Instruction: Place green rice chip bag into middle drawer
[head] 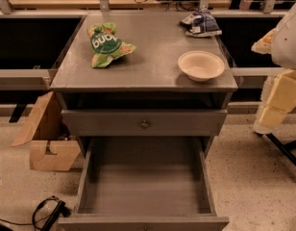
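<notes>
The green rice chip bag lies crumpled on the back left of the grey cabinet top. The middle drawer is pulled wide open below, and its grey floor is bare. Above it is a closed drawer front with a small round knob. My gripper hangs at the right edge of the view, beside the cabinet's right side and above top level. It is far from the bag and holds nothing that I can see.
A white bowl stands on the front right of the cabinet top. A blue-and-white snack bag lies at the back right. A cardboard box sits on the floor to the left, with cables near it.
</notes>
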Action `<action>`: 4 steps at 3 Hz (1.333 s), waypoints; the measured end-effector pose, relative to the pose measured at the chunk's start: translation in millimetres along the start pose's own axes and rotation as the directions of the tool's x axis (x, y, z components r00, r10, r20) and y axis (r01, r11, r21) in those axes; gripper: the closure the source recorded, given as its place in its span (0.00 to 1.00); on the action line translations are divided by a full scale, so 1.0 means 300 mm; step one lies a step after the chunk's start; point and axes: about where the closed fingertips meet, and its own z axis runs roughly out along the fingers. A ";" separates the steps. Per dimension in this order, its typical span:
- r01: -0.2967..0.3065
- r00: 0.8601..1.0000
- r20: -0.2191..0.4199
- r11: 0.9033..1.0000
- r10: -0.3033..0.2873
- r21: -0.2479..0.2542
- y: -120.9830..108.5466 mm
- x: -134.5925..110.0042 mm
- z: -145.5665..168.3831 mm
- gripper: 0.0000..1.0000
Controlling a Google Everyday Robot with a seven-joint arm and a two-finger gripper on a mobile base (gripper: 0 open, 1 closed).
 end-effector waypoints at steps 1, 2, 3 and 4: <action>0.000 1.000 0.000 1.000 0.000 0.000 0.000 0.000 0.000 0.00; -0.040 0.994 0.104 0.997 0.033 0.063 -0.152 -0.065 0.078 0.00; -0.127 0.968 0.230 0.986 0.100 0.106 -0.360 -0.161 0.153 0.00; -0.183 0.941 0.312 0.974 0.135 0.131 -0.552 -0.280 0.218 0.00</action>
